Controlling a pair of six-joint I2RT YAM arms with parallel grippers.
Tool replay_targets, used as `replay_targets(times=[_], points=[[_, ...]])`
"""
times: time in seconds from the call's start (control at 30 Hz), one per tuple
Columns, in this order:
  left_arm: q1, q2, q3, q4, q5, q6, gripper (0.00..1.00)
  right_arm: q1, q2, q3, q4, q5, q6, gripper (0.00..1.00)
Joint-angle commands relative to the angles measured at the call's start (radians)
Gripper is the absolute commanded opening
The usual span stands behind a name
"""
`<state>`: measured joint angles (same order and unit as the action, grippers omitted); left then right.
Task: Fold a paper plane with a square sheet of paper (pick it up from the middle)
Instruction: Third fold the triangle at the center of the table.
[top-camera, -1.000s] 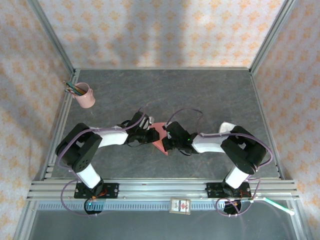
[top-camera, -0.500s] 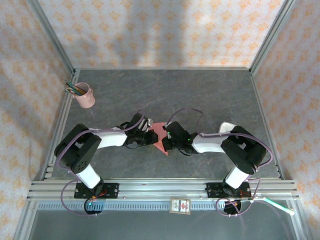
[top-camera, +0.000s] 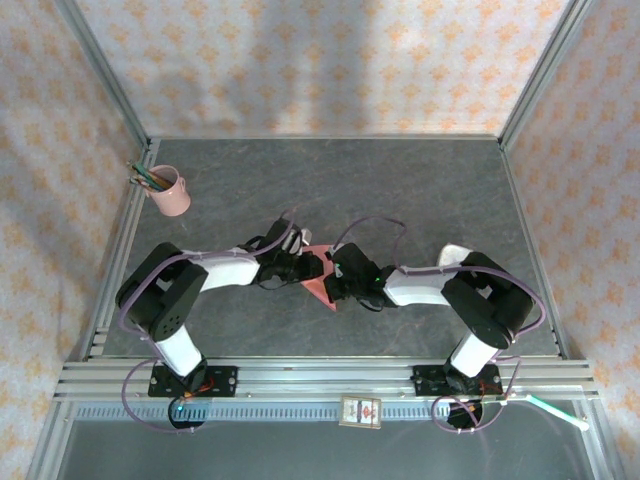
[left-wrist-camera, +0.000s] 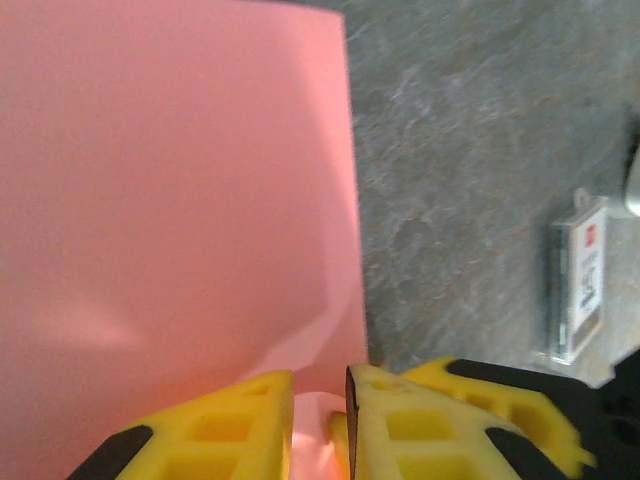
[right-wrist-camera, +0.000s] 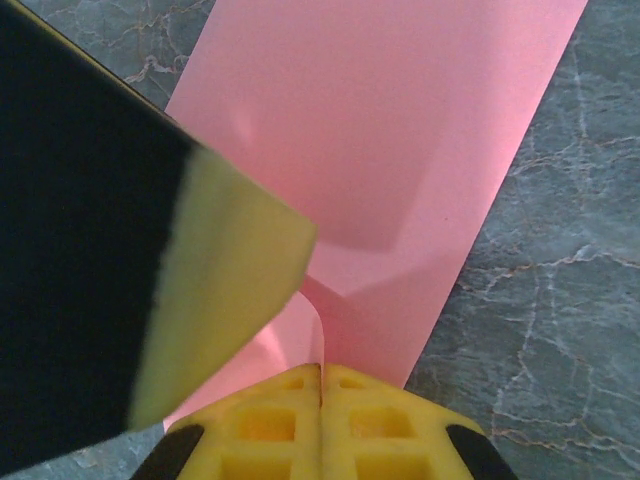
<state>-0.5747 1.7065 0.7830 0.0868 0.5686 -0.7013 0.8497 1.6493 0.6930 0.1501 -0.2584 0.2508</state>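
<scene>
Pink: one paper sheet (left-wrist-camera: 180, 200), one cup (top-camera: 172, 193)

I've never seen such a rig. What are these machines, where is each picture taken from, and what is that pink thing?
Two robot arms are bolted at the near edge of a grey table. The overhead picture looks down from behind them: left arm on the left, right arm on the right. The other two come from a camera on each wrist, so the yellow blocks at the bottom are that arm's own fingers. The pink thing is a sheet of paper, partly folded, between the arms. The right gripper is shut on a curled edge of it. The left gripper has its jaws slightly apart with the paper's edge between them. A pink pencil cup stands far left; a small white-and-black box sits by the front rail.
</scene>
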Motion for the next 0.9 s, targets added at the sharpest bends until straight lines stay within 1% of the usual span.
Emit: replay_targets(times=[0.0, 0.2, 0.37, 0.43, 0.53, 0.63, 0.73, 0.87], points=[[-0.007, 0.03, 0.009, -0.025, -0.012, 0.041, 0.23, -0.005, 0.018, -0.034, -0.08, 0.039, 0.013, 0.05], [0.005, 0.031, -0.009, -0.062, -0.082, 0.078, 0.24, -0.005, 0.02, -0.043, -0.078, 0.038, 0.018, 0.05], [0.018, -0.012, -0.014, -0.055, -0.088, 0.076, 0.25, -0.005, 0.017, -0.044, -0.076, 0.03, 0.032, 0.05], [0.017, -0.045, -0.021, -0.037, -0.064, 0.063, 0.25, -0.005, 0.014, -0.044, -0.072, 0.033, 0.052, 0.05], [0.018, -0.114, -0.047, -0.014, -0.059, 0.03, 0.27, -0.005, 0.008, -0.041, -0.059, 0.044, 0.114, 0.04], [0.018, -0.18, -0.074, -0.018, -0.081, 0.004, 0.27, -0.005, 0.004, -0.04, -0.028, 0.035, 0.179, 0.04], [0.018, -0.246, -0.138, 0.013, -0.089, -0.06, 0.26, -0.005, 0.006, -0.036, -0.01, 0.032, 0.231, 0.04], [0.006, -0.339, -0.273, 0.123, -0.059, -0.177, 0.2, -0.005, 0.008, -0.035, 0.003, 0.019, 0.272, 0.04]])
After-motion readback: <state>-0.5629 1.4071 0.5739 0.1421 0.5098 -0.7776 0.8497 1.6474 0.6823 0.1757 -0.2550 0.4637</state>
